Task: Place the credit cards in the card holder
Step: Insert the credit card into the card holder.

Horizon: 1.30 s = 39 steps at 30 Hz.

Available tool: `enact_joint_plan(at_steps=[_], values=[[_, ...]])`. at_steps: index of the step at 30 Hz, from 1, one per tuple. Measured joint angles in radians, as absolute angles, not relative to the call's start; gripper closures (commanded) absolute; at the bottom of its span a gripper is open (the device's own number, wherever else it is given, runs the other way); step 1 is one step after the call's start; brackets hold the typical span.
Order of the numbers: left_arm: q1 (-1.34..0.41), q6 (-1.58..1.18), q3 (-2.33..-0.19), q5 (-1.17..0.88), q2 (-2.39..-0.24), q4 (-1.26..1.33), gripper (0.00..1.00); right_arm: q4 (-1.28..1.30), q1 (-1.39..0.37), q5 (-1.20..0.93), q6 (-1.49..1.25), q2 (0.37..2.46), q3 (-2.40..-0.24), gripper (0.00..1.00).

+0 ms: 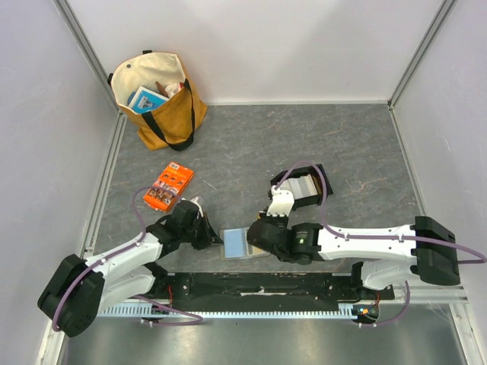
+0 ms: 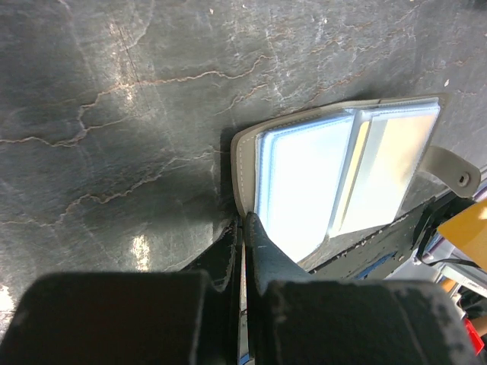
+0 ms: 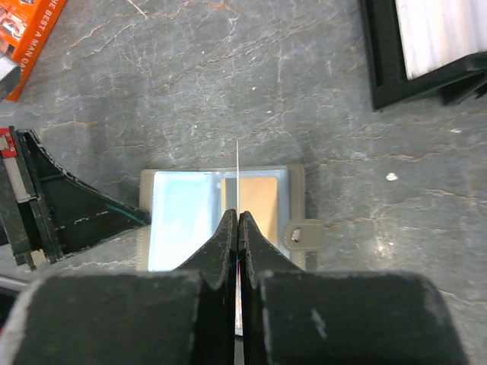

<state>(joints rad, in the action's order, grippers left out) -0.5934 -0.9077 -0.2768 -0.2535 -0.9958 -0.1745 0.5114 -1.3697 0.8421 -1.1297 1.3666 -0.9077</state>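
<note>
Olive-grey folding card holder (image 3: 183, 217) lies open on the counter (image 3: 228, 76), near centre. Right pincer (image 3: 237, 215) clamped on one thin golden-yellow plastic credit card (image 3: 237, 175), edge-on above it. Left pincer (image 2: 244, 222) together, tips at holder's left rim. Card reads light, stiff, slick; I'd grip its short end.

The top camera looks steeply down from above the near edge over the whole table (image 1: 251, 144). Each wrist camera hangs close above the surface: the left faces right, the right faces down with far uppermost. All three share the card holder (image 3: 183, 217).
</note>
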Motion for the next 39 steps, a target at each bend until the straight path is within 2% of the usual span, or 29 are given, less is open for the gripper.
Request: enact_joint_plan(at_steps=[7,14,21,39], values=[[-0.593,-0.908,-0.272,-0.254,-1.018,-0.144,0.98,0.204,-1.183,0.518,-1.048,1.277,-0.691,1.0],[-0.593,-0.908,-0.271,-0.254,-1.021,-0.138,0.98,-0.022,-1.142,0.287,-1.032,1.31,-0.624,1.0],[-0.593,-0.908,-0.271,-0.254,-1.018,-0.138,0.98,-0.174,-1.139,0.212,-1.073,1.369,-0.547,1.0],[-0.593,-0.908,-0.268,-0.252,-1.012,-0.138,0.98,-0.326,-1.08,0.142,-1.11,1.364,-0.424,1.0]])
